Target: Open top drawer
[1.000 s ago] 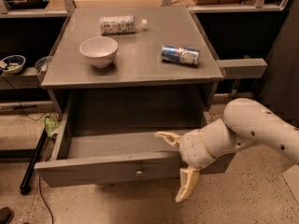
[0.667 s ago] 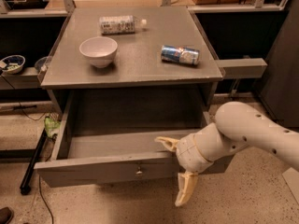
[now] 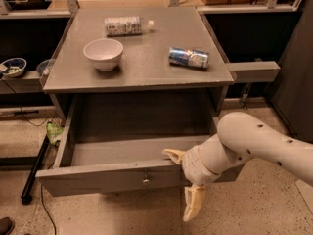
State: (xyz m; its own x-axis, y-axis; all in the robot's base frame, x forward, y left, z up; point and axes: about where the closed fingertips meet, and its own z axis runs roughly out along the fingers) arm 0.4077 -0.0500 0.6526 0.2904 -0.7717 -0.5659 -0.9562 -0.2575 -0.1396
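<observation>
The top drawer [image 3: 112, 177] is a wide grey drawer under the grey table top. It stands pulled far out, and its shallow box looks empty. A small round metal knob [image 3: 145, 181] sits at the centre of its front panel. My gripper [image 3: 185, 185] is at the right part of the front panel, right of the knob. One tan finger [image 3: 174, 155] reaches over the panel's top edge into the drawer. The other finger [image 3: 193, 202] hangs down outside in front of the panel. The fingers are spread wide apart across the panel.
On the table top [image 3: 142, 80] stand a white bowl [image 3: 103, 53], a lying plastic bottle [image 3: 125, 25] and a lying blue can [image 3: 189, 58]. A grey shelf arm [image 3: 254, 71] juts out at right. A black stand leg [image 3: 33, 173] lies on the floor at left.
The drawer stays pulled out at about the same place. My arm and gripper have shifted slightly to the left and down along the front panel.
</observation>
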